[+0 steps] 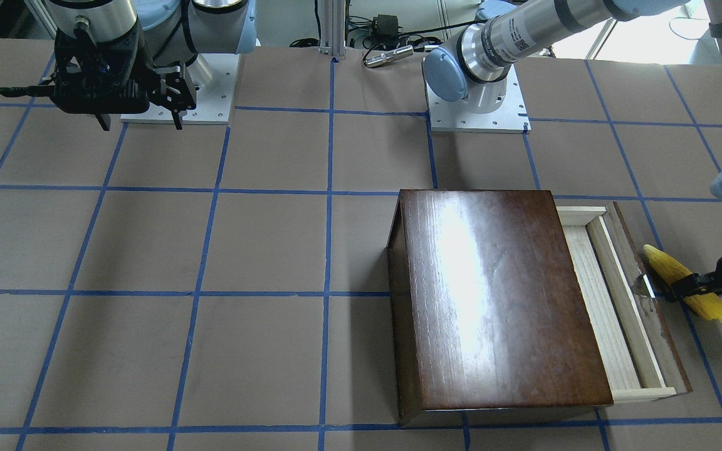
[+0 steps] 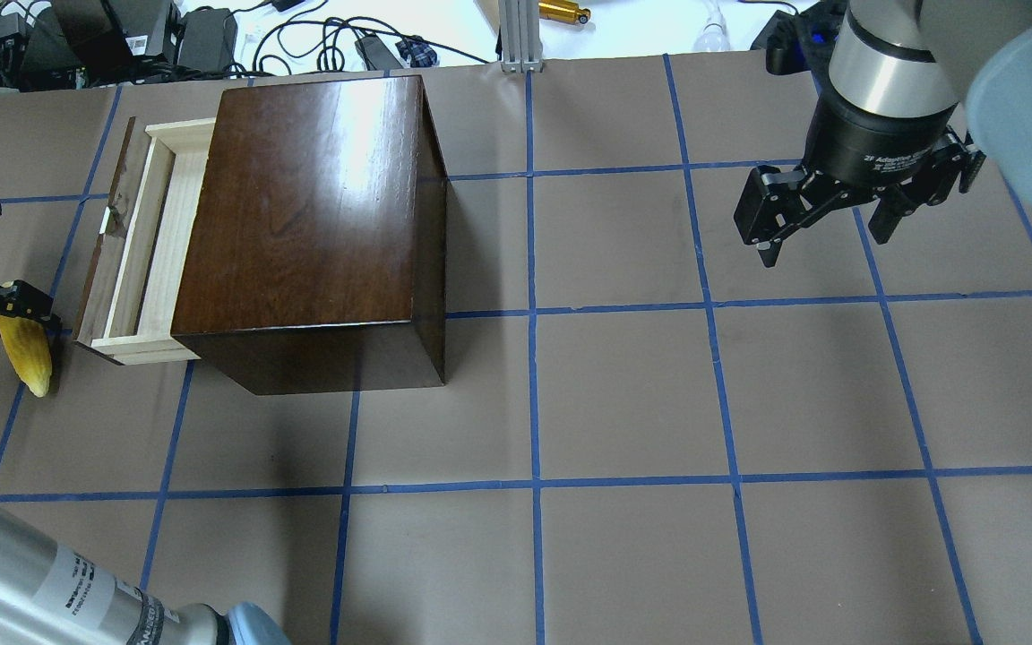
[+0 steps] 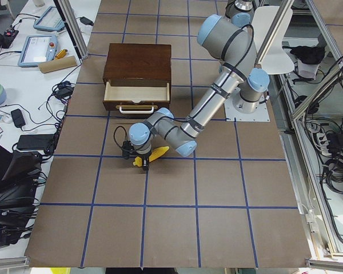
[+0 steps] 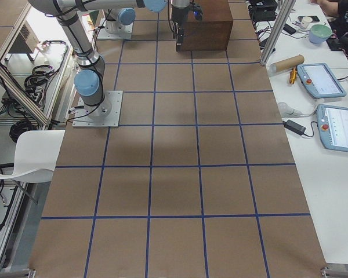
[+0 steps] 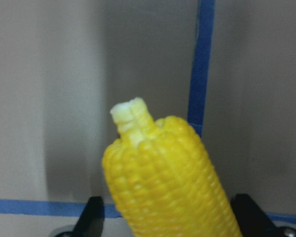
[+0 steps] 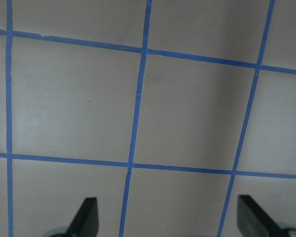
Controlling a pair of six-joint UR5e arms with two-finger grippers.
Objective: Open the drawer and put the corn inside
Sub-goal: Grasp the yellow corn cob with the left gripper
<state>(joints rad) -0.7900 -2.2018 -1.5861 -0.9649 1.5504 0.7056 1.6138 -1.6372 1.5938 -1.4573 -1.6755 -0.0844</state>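
The dark glossy box (image 2: 310, 224) stands on the table, and its drawer (image 2: 153, 242) is pulled out with the pale tray bare. The drawer also shows in the front view (image 1: 605, 300). My left gripper (image 1: 680, 289) is starting to close on the yellow corn (image 1: 662, 263) just beyond the drawer's dark front panel and metal handle (image 1: 646, 289), low over the table. The left wrist view shows the corn (image 5: 167, 173) lying between both fingers. My right gripper (image 2: 825, 244) is open and empty, hanging over the table far from the box.
An aluminium post (image 2: 513, 36), cables and power bricks lie past the table's far edge. The arm bases (image 1: 477, 113) stand behind the box. Blue tape lines (image 2: 534, 403) grid the brown table.
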